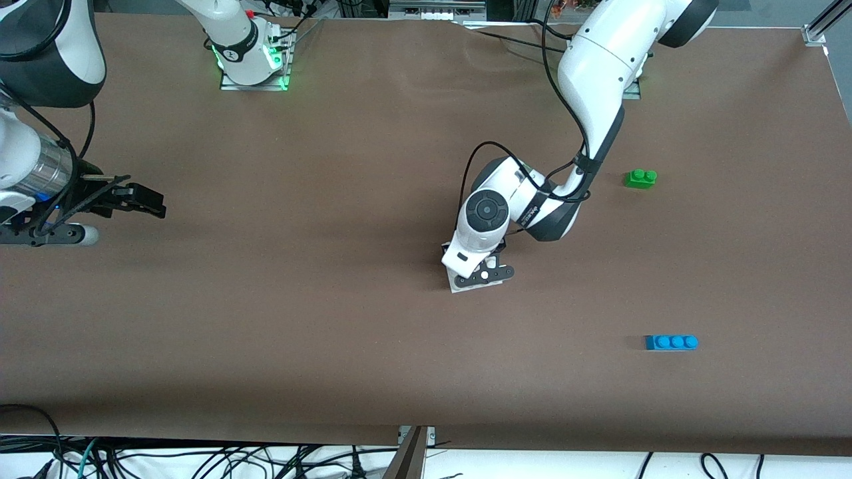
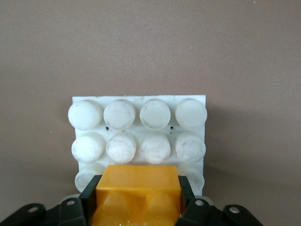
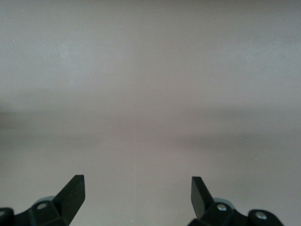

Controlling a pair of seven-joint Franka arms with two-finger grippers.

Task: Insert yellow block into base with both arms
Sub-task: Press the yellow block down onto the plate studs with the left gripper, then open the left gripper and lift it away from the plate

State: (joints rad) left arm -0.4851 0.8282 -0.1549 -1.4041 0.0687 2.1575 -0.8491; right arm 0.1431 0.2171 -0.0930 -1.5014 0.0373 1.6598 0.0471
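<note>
My left gripper [image 1: 482, 273] is low over the middle of the table, shut on the yellow block [image 2: 137, 193]. Its black fingers [image 2: 90, 194] clamp the block's two short sides. The block is right over the white studded base [image 2: 139, 98] and covers the middle studs of one outer row. I cannot tell whether it is pressed onto them. In the front view the hand hides the block, and only a corner of the base [image 1: 458, 287] shows. My right gripper [image 1: 152, 203] waits open near the right arm's end of the table, with nothing between its fingers [image 3: 75, 190].
A green two-stud brick [image 1: 640, 178] lies toward the left arm's end of the table. A blue three-stud brick [image 1: 671, 342] lies nearer the front camera on that same end. The brown table [image 1: 299, 299] runs wide between the two grippers.
</note>
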